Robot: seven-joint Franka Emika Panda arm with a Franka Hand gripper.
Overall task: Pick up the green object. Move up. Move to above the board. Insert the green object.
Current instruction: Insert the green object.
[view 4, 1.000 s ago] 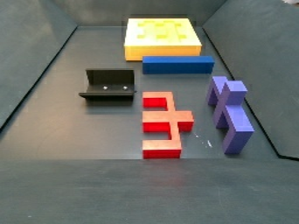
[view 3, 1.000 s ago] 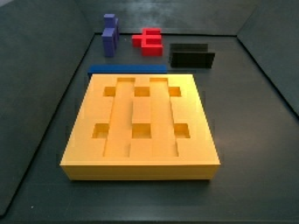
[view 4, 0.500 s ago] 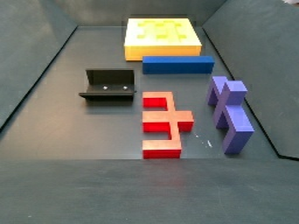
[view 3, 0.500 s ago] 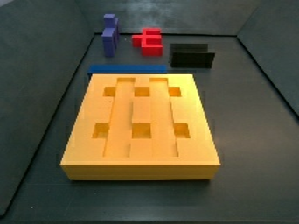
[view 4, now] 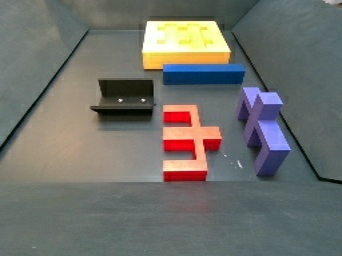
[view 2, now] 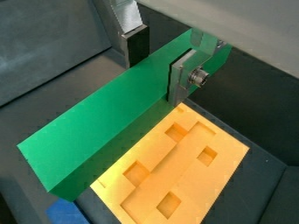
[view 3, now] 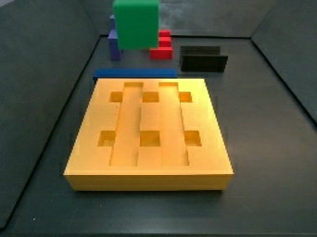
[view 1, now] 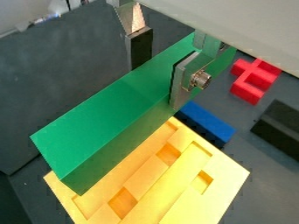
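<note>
Green bar [view 1: 117, 122] being carried in the gripper [view 1: 163, 61], above the orange-yellow board [view 1: 176, 179].

The bar is being clamped near its middle between the silver fingers [view 1: 184, 80], which are closed flat against its two broad faces. In both wrist views it is being held clear of the board [view 2: 176, 166], which lies below it; in a side view the bar [view 3: 135, 22] is being shown at the top edge, toward the far end of the board [view 3: 148, 171]. Its long axis is judged to be slanting away from the gripper [view 2: 158, 57] over the grooved top, so lowering into a groove is judged to be the coming move.
</note>
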